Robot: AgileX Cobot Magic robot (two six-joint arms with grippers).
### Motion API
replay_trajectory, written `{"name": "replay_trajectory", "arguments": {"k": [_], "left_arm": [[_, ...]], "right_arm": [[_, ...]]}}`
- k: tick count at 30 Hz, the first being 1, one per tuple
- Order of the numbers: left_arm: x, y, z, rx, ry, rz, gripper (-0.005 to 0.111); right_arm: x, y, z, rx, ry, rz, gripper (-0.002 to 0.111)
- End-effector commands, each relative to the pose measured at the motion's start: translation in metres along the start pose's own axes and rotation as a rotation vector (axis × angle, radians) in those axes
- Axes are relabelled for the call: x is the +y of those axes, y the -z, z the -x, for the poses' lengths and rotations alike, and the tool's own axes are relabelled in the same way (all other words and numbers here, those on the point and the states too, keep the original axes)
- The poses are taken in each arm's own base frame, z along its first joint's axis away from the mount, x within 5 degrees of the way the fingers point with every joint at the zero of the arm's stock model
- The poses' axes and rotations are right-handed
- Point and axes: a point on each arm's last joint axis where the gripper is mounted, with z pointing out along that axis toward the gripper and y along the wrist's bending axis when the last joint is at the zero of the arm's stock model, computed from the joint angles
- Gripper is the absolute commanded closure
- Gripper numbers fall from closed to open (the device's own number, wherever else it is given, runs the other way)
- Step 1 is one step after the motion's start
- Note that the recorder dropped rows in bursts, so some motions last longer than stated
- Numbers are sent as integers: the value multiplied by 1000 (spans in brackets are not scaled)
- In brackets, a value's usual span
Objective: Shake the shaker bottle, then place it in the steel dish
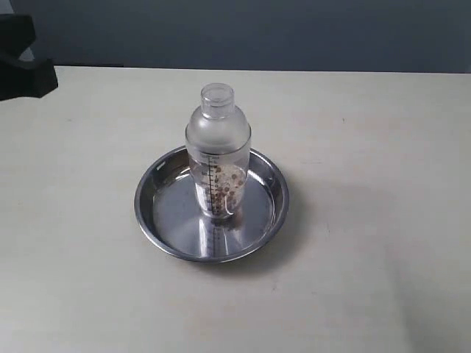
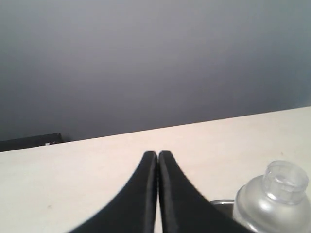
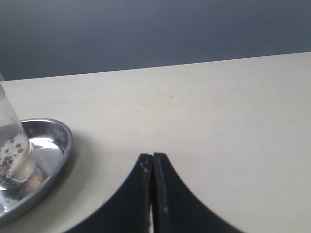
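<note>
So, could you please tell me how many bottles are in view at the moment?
1: the shaker bottle stands upright inside the steel dish. No other bottle shows in any view.

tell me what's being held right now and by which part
Nothing. The left gripper and right gripper are shut, empty; the shaker bottle stands free in the steel dish.

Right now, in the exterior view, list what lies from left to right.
Black arm part at the edge → left rim of the round shiny steel dish → clear plastic shaker bottle with domed top, standing in the dish → dish's right rim.
</note>
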Motion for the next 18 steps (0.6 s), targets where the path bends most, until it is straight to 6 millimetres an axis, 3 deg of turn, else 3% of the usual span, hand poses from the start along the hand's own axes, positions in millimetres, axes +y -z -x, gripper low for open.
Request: {"name": "replay_trajectory", "arguments": {"k": [1,9,12,14,18], "left_arm": [[6,5,-2,13,-33,38,106],[26,32,-2,-113,-86,120,106],[32,40,3,-255,-4,144,106],[30,42,4,-398,-40,121,106],[33,39,-22,-450,78,65,106]], "right_arm": [[0,0,0,-11,6,3,109],[0,0,0,-11,6,3,109],[0,0,0,-11,6,3,109],[0,0,0,-11,6,3,109],[0,0,0,-11,6,3,109]]}}
